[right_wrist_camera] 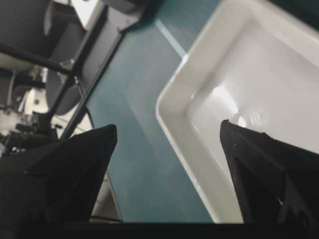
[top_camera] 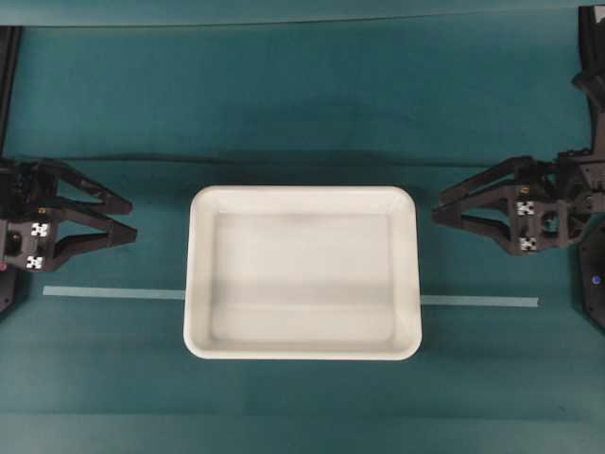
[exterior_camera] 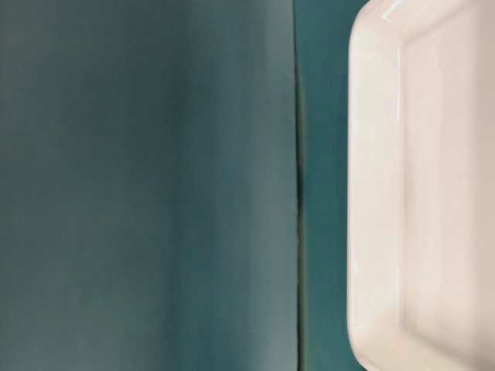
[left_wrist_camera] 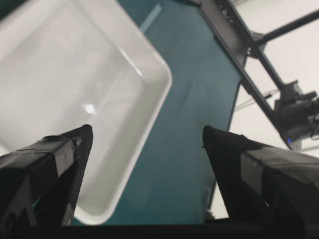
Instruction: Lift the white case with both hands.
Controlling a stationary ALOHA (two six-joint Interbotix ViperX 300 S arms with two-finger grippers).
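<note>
The white case (top_camera: 302, 272) lies flat and empty in the middle of the teal table; its rim also shows in the table-level view (exterior_camera: 363, 193) and in both wrist views (left_wrist_camera: 149, 99) (right_wrist_camera: 174, 114). My left gripper (top_camera: 130, 219) hangs open at the far left, a short gap away from the case's left rim. In the left wrist view the gripper (left_wrist_camera: 148, 130) spreads wide with nothing between the fingers. My right gripper (top_camera: 437, 214) stands open just off the case's upper right corner, not touching it. Its wrist view shows the gripper (right_wrist_camera: 169, 126) equally wide and empty.
A pale tape line (top_camera: 113, 292) runs across the table, passing under the case. Black frame posts (top_camera: 8, 57) stand at both back corners. Bare teal table (top_camera: 302, 104) surrounds the case.
</note>
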